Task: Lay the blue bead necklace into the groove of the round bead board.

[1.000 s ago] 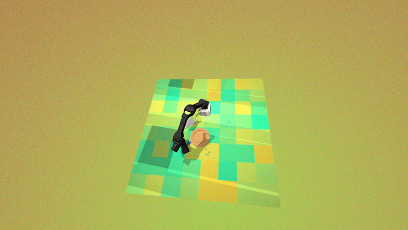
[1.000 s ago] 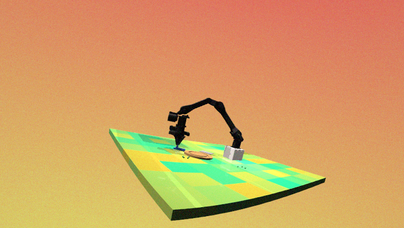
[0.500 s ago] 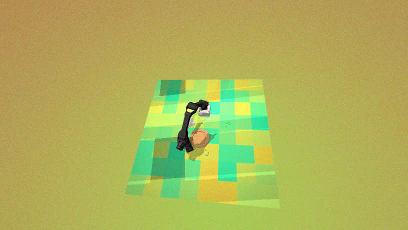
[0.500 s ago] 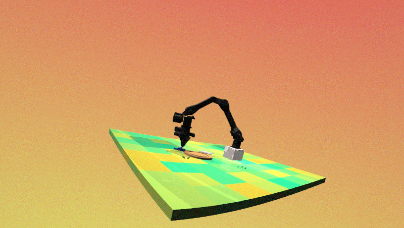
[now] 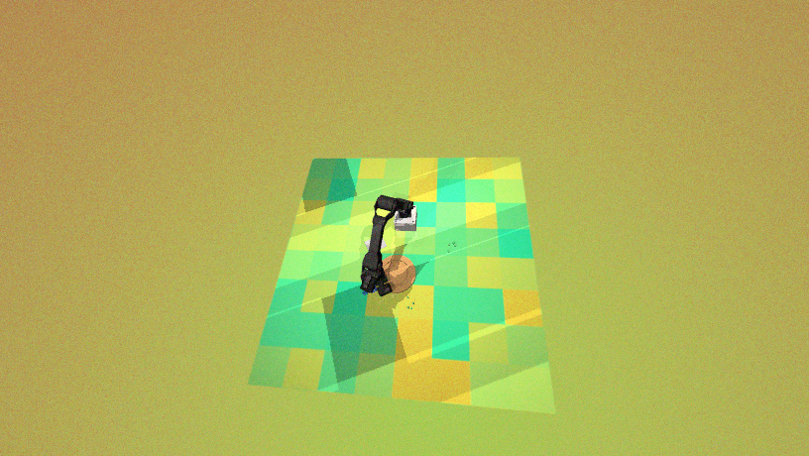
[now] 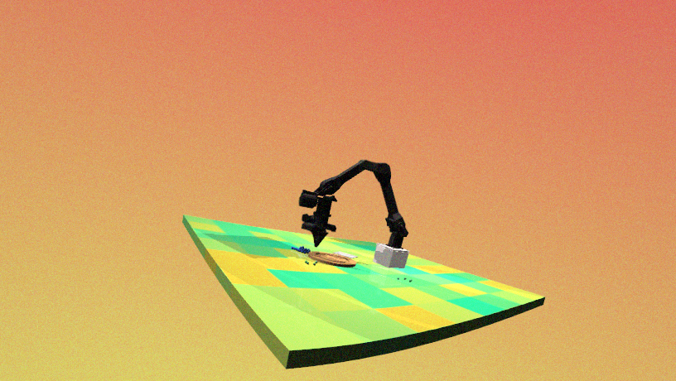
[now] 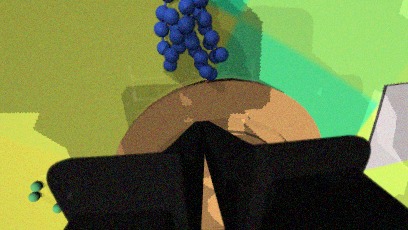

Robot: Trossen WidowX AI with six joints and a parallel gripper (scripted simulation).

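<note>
The blue bead necklace [image 7: 187, 35] [image 6: 301, 249] [image 5: 363, 291] lies in a bunched heap on the table, just outside the rim of the round bead board. One end touches or nearly touches the rim. The round bead board [image 7: 280, 112] [image 6: 331, 258] [image 5: 401, 274] is a flat brown disc with a ring groove. My gripper [image 7: 202, 128] [image 6: 316, 244] [image 5: 375, 288] hangs a little above the board's edge, near the necklace. Its fingers are shut tip to tip with nothing between them.
The arm's white base block [image 5: 405, 219] [image 6: 391, 255] [image 7: 392, 125] stands behind the board. Small loose green beads [image 7: 35, 191] [image 5: 408, 305] [image 6: 310, 262] lie beside the board, and a few more [image 5: 451, 245] [image 6: 403, 279] lie farther off.
</note>
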